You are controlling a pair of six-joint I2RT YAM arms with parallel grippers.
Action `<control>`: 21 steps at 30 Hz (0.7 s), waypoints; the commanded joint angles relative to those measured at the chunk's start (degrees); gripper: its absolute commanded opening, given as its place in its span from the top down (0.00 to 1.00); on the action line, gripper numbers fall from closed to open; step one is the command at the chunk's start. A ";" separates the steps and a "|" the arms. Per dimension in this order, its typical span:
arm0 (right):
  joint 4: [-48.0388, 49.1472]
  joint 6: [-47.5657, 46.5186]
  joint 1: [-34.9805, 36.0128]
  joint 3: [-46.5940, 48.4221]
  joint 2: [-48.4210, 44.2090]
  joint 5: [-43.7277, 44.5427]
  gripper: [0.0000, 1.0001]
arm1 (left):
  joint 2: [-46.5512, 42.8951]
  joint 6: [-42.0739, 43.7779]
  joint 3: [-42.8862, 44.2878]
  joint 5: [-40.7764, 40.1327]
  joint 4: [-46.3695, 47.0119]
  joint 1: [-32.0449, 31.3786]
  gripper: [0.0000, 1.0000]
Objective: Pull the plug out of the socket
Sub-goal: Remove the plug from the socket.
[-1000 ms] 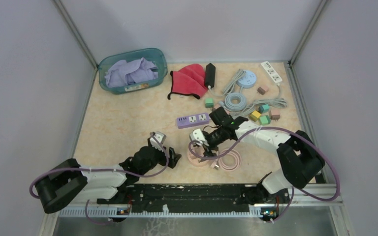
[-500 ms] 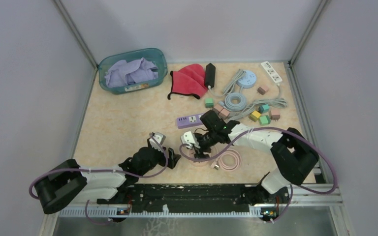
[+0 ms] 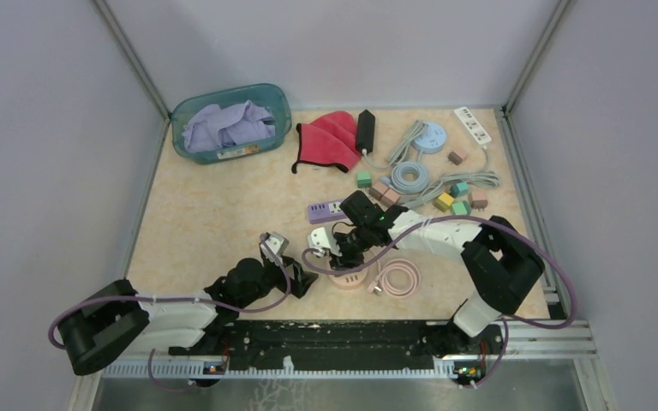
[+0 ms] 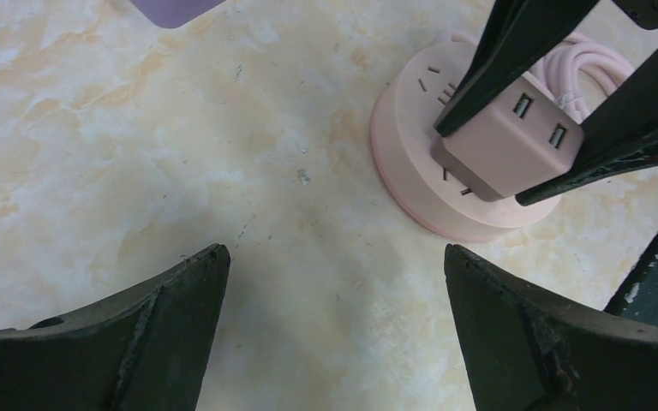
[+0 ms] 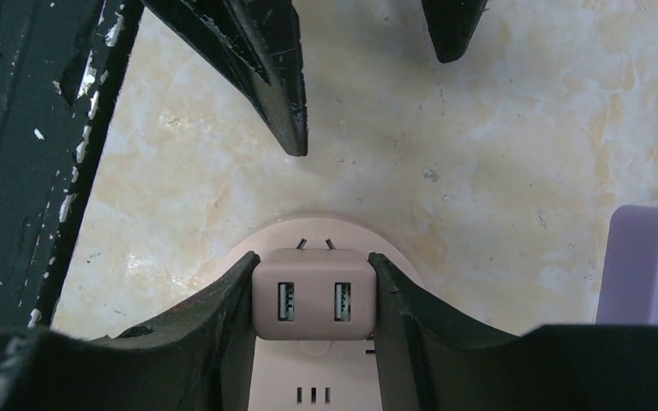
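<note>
Right gripper (image 5: 313,264): both fingers (image 5: 223,317) lie flush against the two opposite sides of the pink plug (image 5: 313,304), clenched on it, no gap on either side in the right wrist view. The plug's face with two USB ports looks toward that camera.

Plug: sits on top of the round pink socket (image 4: 411,171), near the rim of the disc. Not yet pulled off. Whether the prongs have lifted at all, cannot tell.

Socket: flat on the table (image 3: 223,205), centre-front, with a pink cable coil (image 3: 398,278) touching its right side. Purple power strip (image 3: 321,210) lies just behind it.

Left gripper (image 4: 334,253): jaws spread wide, nothing between them but bare tabletop. It hangs low, just left of the socket, apart from it, facing the plug and the right fingers
</note>
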 commanded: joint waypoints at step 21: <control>20.70 31.33 -15.01 -0.84 -6.74 -17.00 1.00 | 0.77 -22.19 0.42 10.22 23.43 1.75 0.00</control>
